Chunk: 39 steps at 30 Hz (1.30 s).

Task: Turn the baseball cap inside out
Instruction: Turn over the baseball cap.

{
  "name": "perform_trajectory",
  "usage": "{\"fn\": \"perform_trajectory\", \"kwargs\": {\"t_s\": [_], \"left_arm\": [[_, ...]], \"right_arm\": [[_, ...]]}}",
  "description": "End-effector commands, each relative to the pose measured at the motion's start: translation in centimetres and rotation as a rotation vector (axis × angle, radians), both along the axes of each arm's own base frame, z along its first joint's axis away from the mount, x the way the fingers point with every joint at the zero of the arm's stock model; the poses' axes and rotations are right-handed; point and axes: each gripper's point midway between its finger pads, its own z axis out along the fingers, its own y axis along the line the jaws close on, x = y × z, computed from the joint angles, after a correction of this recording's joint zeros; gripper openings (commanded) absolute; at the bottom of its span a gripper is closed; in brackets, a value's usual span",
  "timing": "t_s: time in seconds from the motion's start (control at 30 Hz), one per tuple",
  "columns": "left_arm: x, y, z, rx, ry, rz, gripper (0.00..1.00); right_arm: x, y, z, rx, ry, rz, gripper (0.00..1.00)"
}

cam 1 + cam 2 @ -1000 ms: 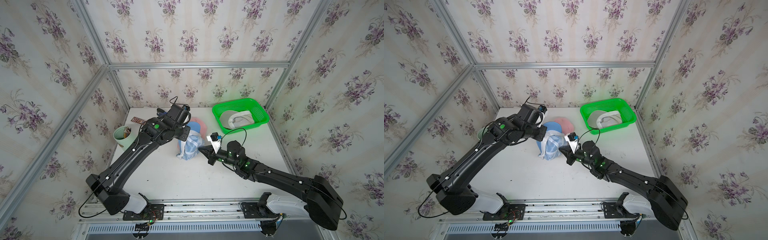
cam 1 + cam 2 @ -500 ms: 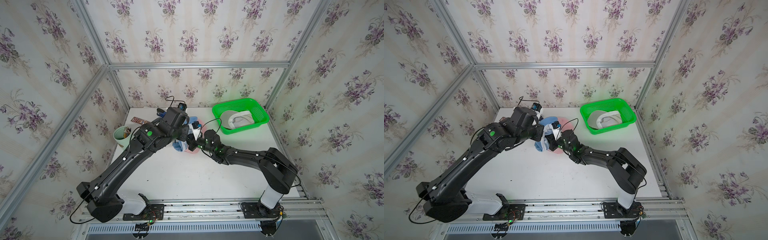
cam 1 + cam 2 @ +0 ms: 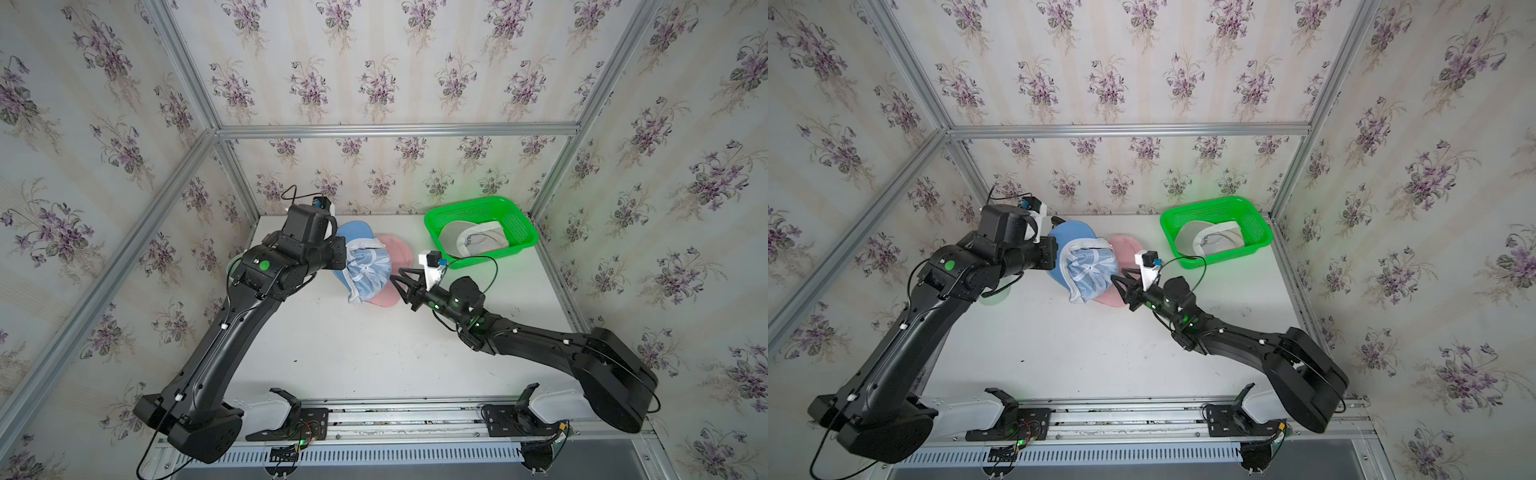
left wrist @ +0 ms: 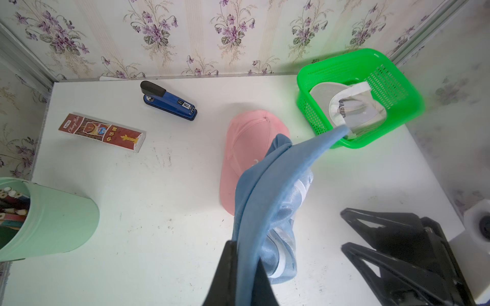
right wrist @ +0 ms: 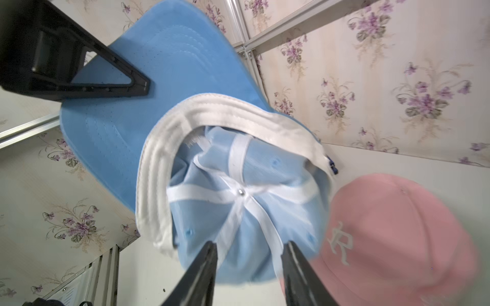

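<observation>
While left claw grips blue cap by brim, right claw released, just beside.

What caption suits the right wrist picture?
Blue cap, lining outward, held by its brim in the left end effector; open right end effector at its crown, pink cap beside.
</observation>
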Motion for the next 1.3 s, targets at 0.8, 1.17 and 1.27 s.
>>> {"fn": "perform_trajectory", "kwargs": {"t_s": [0.8, 1.17, 1.27], "left_arm": [[2.1, 7.0, -0.8, -0.336, 0.042, 0.841, 0.0], [1.7, 6.9, 0.4, -0.329, 0.01, 0.886, 0.0], [2.4, 6.3, -0.3, -0.309, 0.03, 0.89, 0.0]], "right_arm": [[1.3, 5.8, 1.3, -0.295, -0.187, -0.528, 0.65], [3.0, 10.6, -0.1, -0.295, -0.177, -0.54, 0.69], [3.5, 11.2, -0.5, -0.297, -0.174, -0.553, 0.71]]}}
